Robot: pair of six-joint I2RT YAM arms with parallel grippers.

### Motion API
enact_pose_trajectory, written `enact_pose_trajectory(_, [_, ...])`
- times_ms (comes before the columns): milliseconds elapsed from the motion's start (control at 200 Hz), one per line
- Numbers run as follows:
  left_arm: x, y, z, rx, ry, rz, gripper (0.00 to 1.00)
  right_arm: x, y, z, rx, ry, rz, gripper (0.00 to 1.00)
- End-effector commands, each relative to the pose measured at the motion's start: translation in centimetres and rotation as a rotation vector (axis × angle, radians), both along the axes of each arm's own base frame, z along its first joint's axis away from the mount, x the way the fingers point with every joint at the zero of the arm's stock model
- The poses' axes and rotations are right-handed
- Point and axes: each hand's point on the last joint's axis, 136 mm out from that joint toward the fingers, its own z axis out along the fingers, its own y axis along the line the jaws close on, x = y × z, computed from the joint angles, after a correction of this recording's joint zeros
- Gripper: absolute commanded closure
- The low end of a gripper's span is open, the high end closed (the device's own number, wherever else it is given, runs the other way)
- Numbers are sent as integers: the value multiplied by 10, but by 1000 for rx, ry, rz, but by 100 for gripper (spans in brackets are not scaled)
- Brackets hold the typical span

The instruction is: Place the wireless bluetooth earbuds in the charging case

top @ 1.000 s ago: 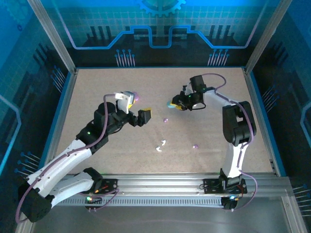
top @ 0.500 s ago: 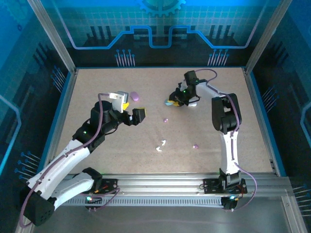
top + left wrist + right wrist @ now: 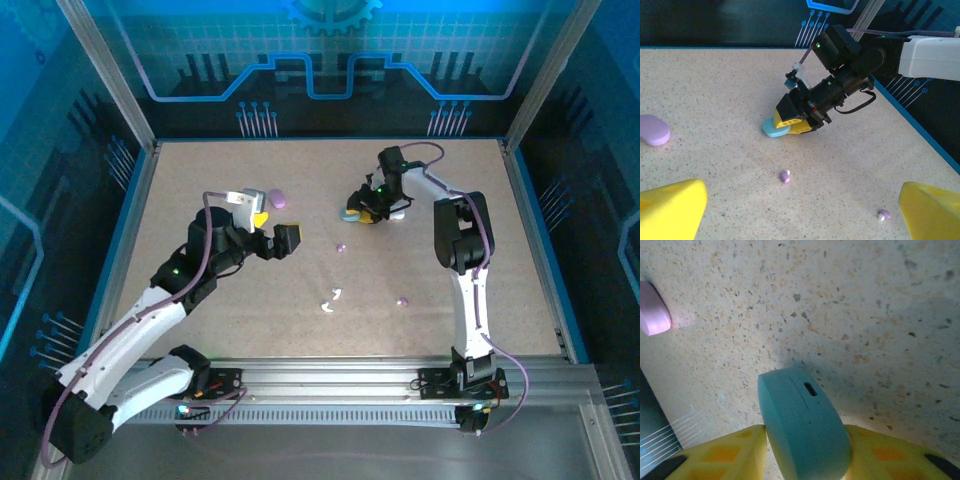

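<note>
Left jaws spread, right jaws around one blue case, grip unclear; four loose earbuds

**Both arms reached out over the table, wrists toward the middle**

Seen from above, the left arm rises from its base at 7 o'clock and leans toward 1 o'clock; the left gripper faces 3 o'clock with its yellow fingers spread wide. The right arm runs straight up from 5 o'clock, folds at the elbow and bends back toward 9 o'clock. The right gripper is tipped down with its fingers flanking the charging case; whether they grip it is unclear.
</note>
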Motion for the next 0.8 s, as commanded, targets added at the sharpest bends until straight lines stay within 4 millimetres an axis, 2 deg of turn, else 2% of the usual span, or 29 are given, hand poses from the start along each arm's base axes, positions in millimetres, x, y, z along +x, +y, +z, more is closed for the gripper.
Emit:
enact_pose_trajectory(0, [5, 2, 1, -69, 87, 25, 1, 1, -12, -2, -68, 3, 16, 55])
enact_pose_trajectory(110, [8, 0, 1, -94, 125, 10, 1, 3, -18, 9, -107, -27, 27, 51])
enact_pose_trajectory(305, [9, 4, 6, -98, 89, 24, 1, 4, -32, 43, -178, -110, 53, 46])
enact_pose_trajectory(390, [11, 8, 6, -96, 83, 46, 1, 9, -42, 58, -207, -159, 48, 44])
enact_pose_trajectory(460, [12, 11, 7, -97, 84, 65, 1, 17, -59, 65, -267, -197, 21, 44])
enact_pose_trajectory(630, [12, 16, 3, -87, 78, 89, 1, 42, -106, 61, -385, -253, -63, 44])
enact_pose_trajectory(795, [2, 15, 6, -93, 25, 48, 1, 56, -118, 46, -353, -203, -44, 45])
